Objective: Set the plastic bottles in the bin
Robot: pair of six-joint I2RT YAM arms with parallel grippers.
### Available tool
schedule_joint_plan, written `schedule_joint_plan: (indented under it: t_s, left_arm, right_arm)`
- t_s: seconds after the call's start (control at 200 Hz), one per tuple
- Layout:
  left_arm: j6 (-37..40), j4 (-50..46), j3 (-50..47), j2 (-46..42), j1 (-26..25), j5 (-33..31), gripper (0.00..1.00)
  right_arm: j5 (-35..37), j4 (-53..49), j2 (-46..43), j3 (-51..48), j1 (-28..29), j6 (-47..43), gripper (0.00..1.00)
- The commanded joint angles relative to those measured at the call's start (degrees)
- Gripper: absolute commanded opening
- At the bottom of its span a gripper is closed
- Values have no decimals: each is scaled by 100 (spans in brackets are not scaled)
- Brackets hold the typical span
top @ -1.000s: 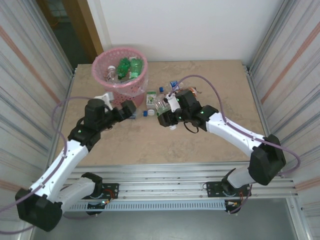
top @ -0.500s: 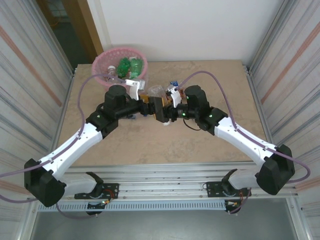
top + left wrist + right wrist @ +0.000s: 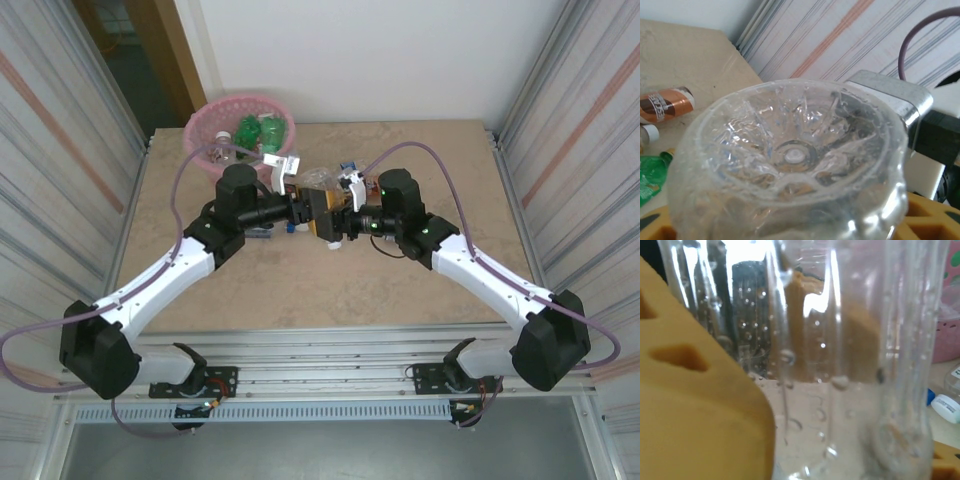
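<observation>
From above, the two arms meet over the middle of the beige stone-patterned table (image 3: 300, 290). The left gripper (image 3: 308, 208) and the right gripper (image 3: 343, 215) face each other tip to tip, with a clear bottle (image 3: 320, 181) between them and off the table. The pink lattice bin (image 3: 205, 125) stands beyond and to the left of the left gripper, with green bottles (image 3: 255, 130) inside it. Striped curtain-like walls close in both sides.

At the left wrist, the clear bottle's dimpled, star-shaped base faces the camera, so its long axis runs straight out along the fingers, neck away. The yellow pads (image 3: 927, 220) sit against both of its sides, apparently clamped on it. To the gripper's left, an orange-brown bottle (image 3: 662, 104) and a green one (image 3: 650, 175) lie on the table.

At the right wrist, the bottle stands upright across the gripper, wet with droplets, and is gripped against a yellow pad (image 3: 700, 405).
</observation>
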Motion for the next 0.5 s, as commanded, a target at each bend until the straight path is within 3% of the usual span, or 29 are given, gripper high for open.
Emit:
schedule_joint_plan:
  t_s: [0.0, 0.12, 0.291, 0.496]
  left_arm:
    - [-124, 284, 37, -3, 54, 269, 43]
    - [74, -43, 156, -114, 115, 131, 36]
    - [533, -792, 512, -368, 359, -297, 34]
    - [1156, -1555, 1325, -393, 995, -612, 34]
  right_arm:
    - [-284, 91, -158, 92, -9, -2, 61]
    - [-120, -186, -271, 92, -113, -87, 83]
    - [25, -562, -544, 83, -362, -128, 99]
    - [375, -1123, -917, 94, -636, -247, 98]
